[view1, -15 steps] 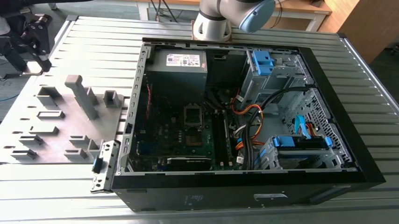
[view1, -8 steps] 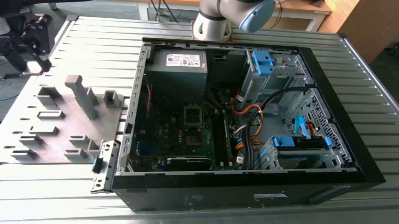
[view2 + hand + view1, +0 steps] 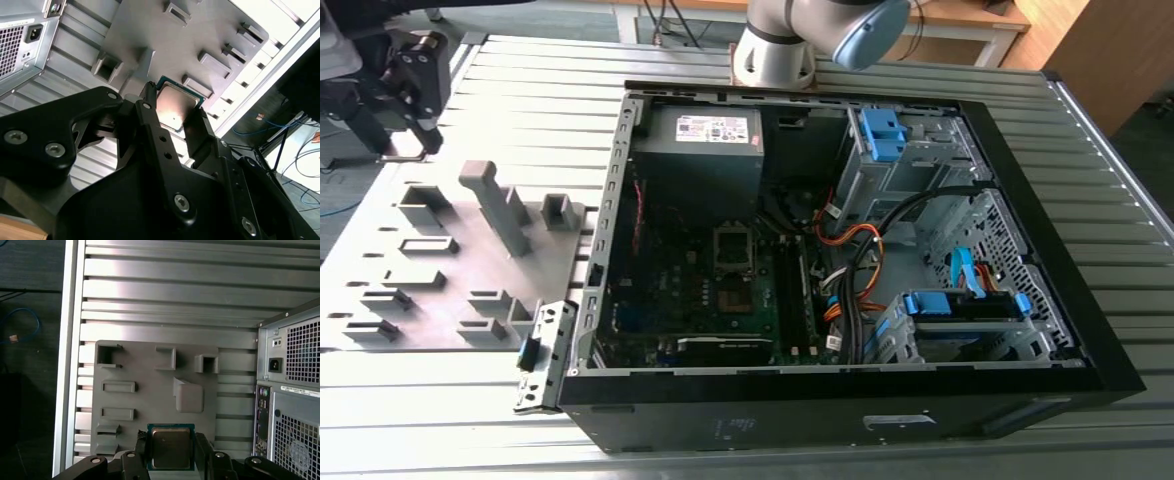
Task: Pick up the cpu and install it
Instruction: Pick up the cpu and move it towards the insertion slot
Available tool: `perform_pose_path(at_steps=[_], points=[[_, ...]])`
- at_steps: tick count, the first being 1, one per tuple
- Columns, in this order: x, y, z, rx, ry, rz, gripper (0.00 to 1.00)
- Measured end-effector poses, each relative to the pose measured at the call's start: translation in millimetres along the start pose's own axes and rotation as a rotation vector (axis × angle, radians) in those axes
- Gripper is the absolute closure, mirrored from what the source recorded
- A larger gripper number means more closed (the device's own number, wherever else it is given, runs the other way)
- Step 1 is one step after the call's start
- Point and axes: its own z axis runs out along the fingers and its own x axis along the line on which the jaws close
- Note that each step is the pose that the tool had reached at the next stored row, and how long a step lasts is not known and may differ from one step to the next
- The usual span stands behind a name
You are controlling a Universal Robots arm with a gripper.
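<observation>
Counting what shows: one arm, one gripper with two black fingers, one cpu, one grey tray and one open computer case. On the tray, at least eight raised blocks show in the first wrist view.

Both wrist views show the two fingers closed on the cpu, one against each of two opposite edges. The chip is a small thin square with a dull silver face that catches a warm glare. A narrow green border runs round it, plain in the first wrist view. It hangs in the grip above the tray, clear of the blocks.

In the exterior view the gripper hovers over the far corner of the tray, at the exterior view's left. It is well apart from the square metal-framed socket on the motherboard inside the case.

Tray and case rest side by side on a table of ribbed aluminium slats, with the case's vented rear panel just beside the tray. Beyond the table's edge lies a dark floor with one loose blue cable. Pale wooden furniture stands behind the table.
</observation>
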Motion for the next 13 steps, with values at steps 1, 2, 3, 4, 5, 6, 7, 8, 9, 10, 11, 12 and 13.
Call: perform_pose_path(at_steps=[1, 2, 3, 4, 5, 6, 7, 8, 9, 10, 11, 12, 13], points=[[-2.1, -0.1, 0.0, 0.0, 0.0, 0.0, 0.53], [-4.1, -0.1, 0.0, 0.0, 0.0, 0.0, 0.53], [-6.2, -0.2, 0.0, 0.0, 0.0, 0.0, 0.53], [-8.3, -0.3, 0.1, 0.0, 0.0, 0.0, 0.53], [-10.7, -0.3, 0.1, -0.0001, -0.0001, 0.0, 0.53], [-12.9, -0.4, 0.1, 0.0, 0.0, 0.0, 0.53], [-15.2, -0.5, 0.1, 0.0, 0.0, 0.0, 0.53], [-17.5, -0.6, 0.1, 0.0, 0.0, 0.0, 0.53], [-19.7, -0.6, 0.1, 0.0, 0.0, 0.0, 0.53], [-22.0, -0.7, 0.1, 0.0, 0.0, 0.0, 0.53], [-24.3, -0.8, 0.2, 0.0, 0.0, 0.0, 0.53], [-26.9, -0.9, 0.2, -0.0001, -0.0001, 0.0, 0.53], [-29.2, -1.0, 0.2, -0.0001, 0.0, 0.0, 0.53]])
